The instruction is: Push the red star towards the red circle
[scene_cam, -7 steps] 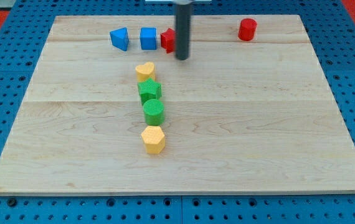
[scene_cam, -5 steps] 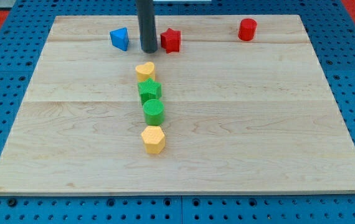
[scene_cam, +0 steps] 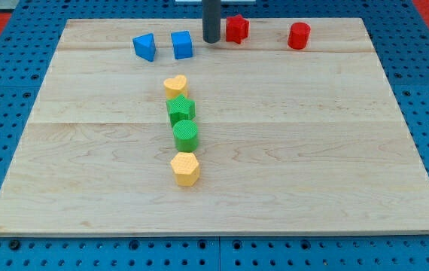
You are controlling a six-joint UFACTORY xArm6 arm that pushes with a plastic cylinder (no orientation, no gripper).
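Observation:
The red star (scene_cam: 236,28) lies near the view's top, left of the red circle (scene_cam: 299,35), with a gap between them. My tip (scene_cam: 211,41) is just left of the red star, between it and the blue cube (scene_cam: 181,45). The rod rises out of the view's top.
A blue triangular block (scene_cam: 145,47) lies left of the blue cube. A column runs down the middle of the wooden board (scene_cam: 335,150): a yellow heart (scene_cam: 175,86), a green star (scene_cam: 181,110), a green circle (scene_cam: 186,136), a yellow hexagon (scene_cam: 185,168).
My tip swung left past the red star, then moved right and up. The red star has slid right and up, closer to the red circle. The blue cube shows again.

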